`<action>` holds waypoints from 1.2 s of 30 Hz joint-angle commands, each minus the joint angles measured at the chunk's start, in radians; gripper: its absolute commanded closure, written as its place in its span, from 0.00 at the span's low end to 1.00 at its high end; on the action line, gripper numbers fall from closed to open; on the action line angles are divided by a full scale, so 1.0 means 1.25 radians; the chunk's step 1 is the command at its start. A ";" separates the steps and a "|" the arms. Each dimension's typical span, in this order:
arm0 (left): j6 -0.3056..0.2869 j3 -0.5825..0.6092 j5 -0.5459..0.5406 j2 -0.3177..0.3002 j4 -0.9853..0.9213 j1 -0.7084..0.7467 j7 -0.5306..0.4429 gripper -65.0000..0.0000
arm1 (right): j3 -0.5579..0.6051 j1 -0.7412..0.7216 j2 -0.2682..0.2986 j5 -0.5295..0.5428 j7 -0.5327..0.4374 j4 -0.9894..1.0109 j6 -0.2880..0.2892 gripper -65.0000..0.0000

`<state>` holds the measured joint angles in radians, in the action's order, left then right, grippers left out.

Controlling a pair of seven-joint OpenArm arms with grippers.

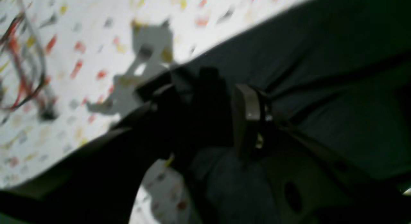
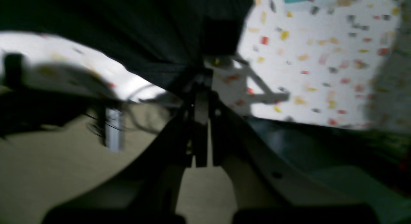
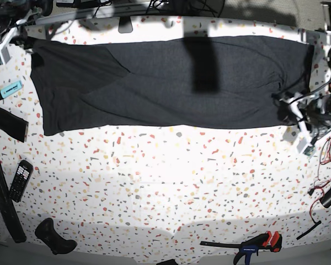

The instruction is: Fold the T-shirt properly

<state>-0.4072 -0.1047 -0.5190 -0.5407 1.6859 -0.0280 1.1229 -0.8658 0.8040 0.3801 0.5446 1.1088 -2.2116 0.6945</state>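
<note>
The T-shirt (image 3: pixel 154 83) lies as a long dark band across the far part of the speckled table, plain side up. At its right end my left gripper (image 3: pixel 280 98) is part open above the cloth, and creases run out from beneath it. In the left wrist view, dark fabric shows through the gap between the fingers (image 1: pixel 247 111) of the left gripper (image 1: pixel 205 102). My right gripper (image 3: pixel 27 41) is at the far left corner of the shirt. The right wrist view shows the right gripper (image 2: pixel 200 89) pinched tight on the gathered T-shirt (image 2: pixel 144 34).
A teal marker (image 3: pixel 10 88), black strips (image 3: pixel 5 122) and a remote (image 3: pixel 20 179) lie along the left edge. A black handle (image 3: pixel 55 237) and a clamp (image 3: pixel 254 245) are at the near edge. Loose wires (image 3: pixel 326 154) hang at the right.
</note>
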 commanded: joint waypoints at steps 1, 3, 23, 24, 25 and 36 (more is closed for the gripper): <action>-0.003 -0.005 -0.004 -0.023 0.017 -0.013 -0.005 0.59 | -0.009 0.006 0.010 -0.014 -0.007 -0.012 0.003 1.00; -0.003 -0.005 -0.003 -0.036 0.017 -0.010 0.007 0.59 | -0.009 0.006 0.010 -0.027 -0.012 -0.012 0.003 1.00; -0.213 -0.005 -0.030 -0.110 0.006 0.037 -0.028 0.42 | -0.009 0.006 0.011 -0.029 -0.025 -0.012 0.003 1.00; -0.225 -0.004 -0.049 -0.121 0.005 0.037 -0.022 0.39 | -0.009 0.006 0.010 -0.028 -0.025 -0.012 0.003 1.00; -0.233 -0.004 -0.071 -0.132 0.005 0.038 -0.016 0.38 | -0.009 0.006 0.010 -0.028 -0.025 -0.012 0.003 1.00; -0.233 0.002 -0.211 -0.151 -0.172 0.028 -0.027 0.37 | -0.009 0.006 0.010 0.031 -0.019 -0.012 0.003 1.00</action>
<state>-0.6945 -0.0952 -0.7715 -0.7071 1.4559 0.0254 1.0969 -0.8658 0.8036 0.3798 0.5785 1.0931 -2.2116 0.6975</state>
